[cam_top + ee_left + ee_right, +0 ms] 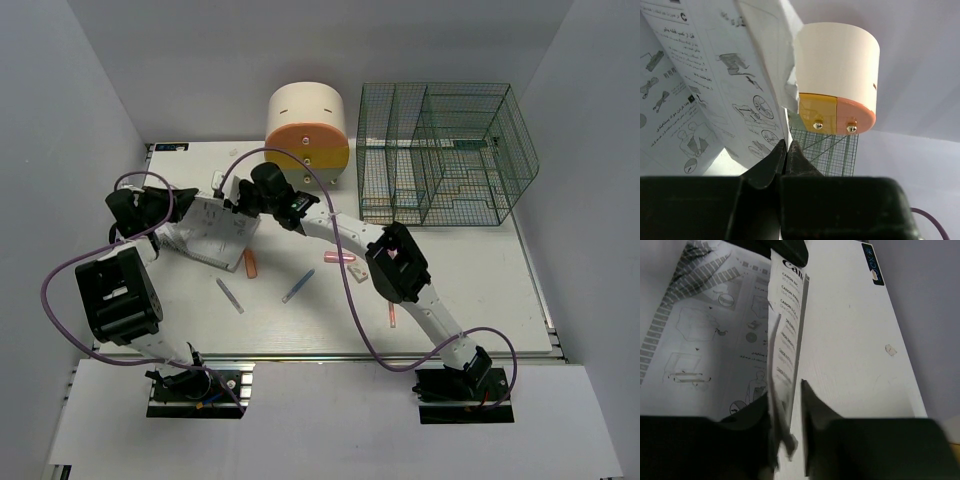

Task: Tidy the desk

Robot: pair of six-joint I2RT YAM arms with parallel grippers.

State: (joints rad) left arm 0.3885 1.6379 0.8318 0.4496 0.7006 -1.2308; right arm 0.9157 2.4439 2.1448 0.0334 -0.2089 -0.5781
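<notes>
the white surface is spreading from the two arm bases to the back wall, carrying everything. nearest the bases, one thin pink stick is lying by the right arm. next are lying two pens, a grey pen and a blue pen, then one orange marker and one pink bar. beyond them, one printed leaflet is sitting between the left fingers and the right fingers. at the far edge, one cream and orange drawer box and one green mesh organizer are standing side by side.

only the left wrist view is showing the left fingers pressed together on the leaflet's lower edge. only the right wrist view is showing the right fingers standing a narrow gap apart around an upright fold of the leaflet, with a sliver of surface showing beside it.
</notes>
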